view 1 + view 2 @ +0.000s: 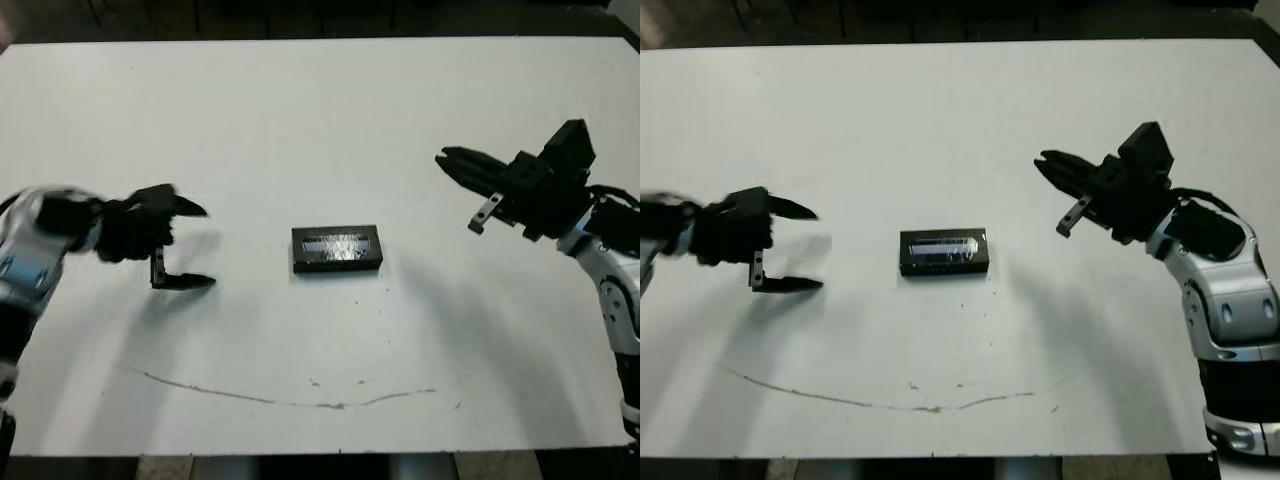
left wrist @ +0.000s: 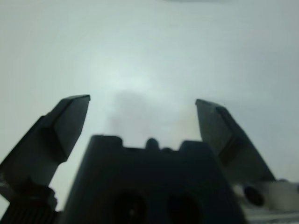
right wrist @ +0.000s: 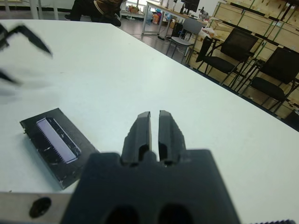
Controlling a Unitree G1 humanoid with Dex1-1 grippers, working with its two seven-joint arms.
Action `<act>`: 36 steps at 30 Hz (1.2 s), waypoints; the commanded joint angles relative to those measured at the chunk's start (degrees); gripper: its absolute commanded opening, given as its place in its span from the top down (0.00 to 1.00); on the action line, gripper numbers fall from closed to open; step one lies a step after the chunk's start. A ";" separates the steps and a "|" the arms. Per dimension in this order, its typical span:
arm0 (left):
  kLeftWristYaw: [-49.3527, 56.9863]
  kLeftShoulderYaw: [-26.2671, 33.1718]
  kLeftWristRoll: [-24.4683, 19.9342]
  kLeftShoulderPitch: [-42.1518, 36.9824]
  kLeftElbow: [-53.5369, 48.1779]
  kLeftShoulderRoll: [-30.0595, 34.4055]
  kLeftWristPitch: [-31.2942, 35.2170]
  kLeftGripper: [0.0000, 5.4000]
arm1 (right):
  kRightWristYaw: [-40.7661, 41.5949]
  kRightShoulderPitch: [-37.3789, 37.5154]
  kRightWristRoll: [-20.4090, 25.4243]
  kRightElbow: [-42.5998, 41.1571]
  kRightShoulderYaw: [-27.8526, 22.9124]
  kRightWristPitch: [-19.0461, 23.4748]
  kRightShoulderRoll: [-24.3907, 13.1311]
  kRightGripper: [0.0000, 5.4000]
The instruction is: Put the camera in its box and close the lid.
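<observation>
The lid (image 1: 336, 245), a black slab with a glossy grey-purple strip on top, lies flat at the table's middle; it also shows in the right wrist view (image 3: 56, 140). Under it only a black front wall (image 1: 336, 266) shows, so I cannot tell the box apart from it. The camera is hidden. My left gripper (image 1: 200, 245) hovers to the lid's left, open and empty, its fingers (image 2: 70, 116) spread over bare table. Right of the lid and a little farther back, my right gripper (image 1: 1045, 160) is raised and points left and back, past it. It is shut (image 3: 154, 113) on nothing.
A thin brown curved mark (image 1: 300, 400) runs across the white table (image 1: 320, 120) near its front edge. Beyond the table's far side the right wrist view shows black chairs (image 3: 233, 46), shelves and a seated person (image 3: 98, 9).
</observation>
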 commanded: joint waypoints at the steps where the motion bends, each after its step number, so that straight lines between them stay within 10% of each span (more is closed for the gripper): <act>1: 16.78 6.51 -2.90 5.97 -16.23 -10.68 8.46 0.15 | -1.12 0.28 -1.18 1.43 0.45 1.39 0.26 1.00; 10: 39.64 1.60 -3.16 6.41 -28.11 -31.81 12.02 0.46 | -4.56 0.93 -3.23 1.63 0.59 -0.06 1.53 1.00; 25: 44.58 -10.98 -0.17 2.68 -16.26 -40.43 23.32 0.99 | -7.91 1.79 -3.59 -1.52 -0.03 2.64 1.97 1.00; 36: 43.72 -17.32 2.93 5.99 -4.23 -42.05 23.72 1.00 | -8.52 1.87 -3.14 -4.40 0.12 5.03 2.01 1.00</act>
